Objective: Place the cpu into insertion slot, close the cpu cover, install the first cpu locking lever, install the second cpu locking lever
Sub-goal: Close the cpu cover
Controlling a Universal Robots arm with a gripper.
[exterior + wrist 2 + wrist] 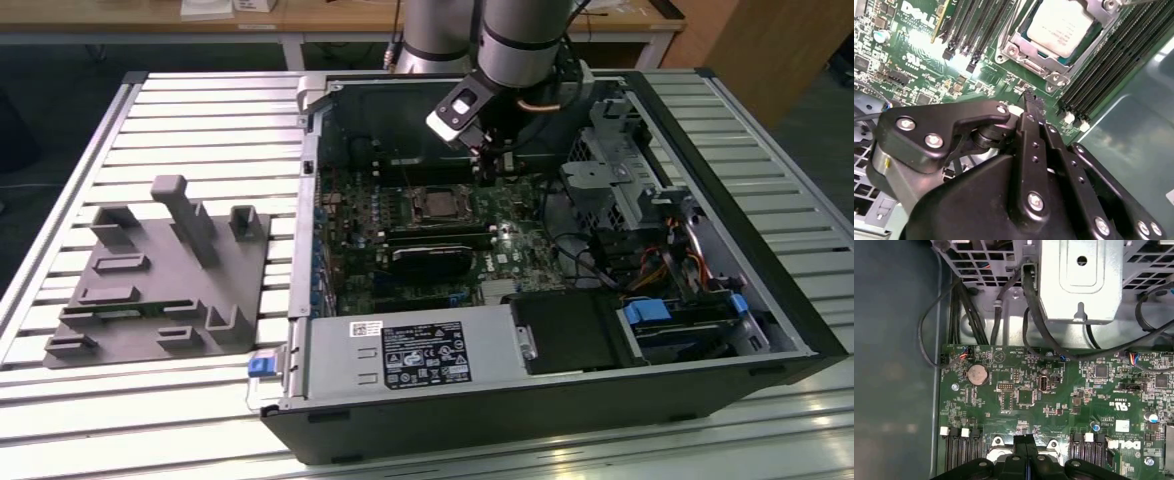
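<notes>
Plainly one cpu cover (1014, 34) frames one cpu (1059, 27).

silver-grey tubular arm (518, 45), pale wrist block (457, 112); matte black jaws with linked plates and silver screws (1035, 201).

Light falls from overhead. In the exterior view the slatted metal table (80, 420) glares to near white along its near edge and at the exterior view's left. The inside of the computer case (787, 330) is dim, with its far wall in shadow. In the second wrist view a glare spot sits on the green circuit board (949, 55), the chip (1059, 27) is washed pale, and the black gripper (1031, 102) reads dark. In the first wrist view the case wall (894, 375) is dull with faint reflections.
</notes>
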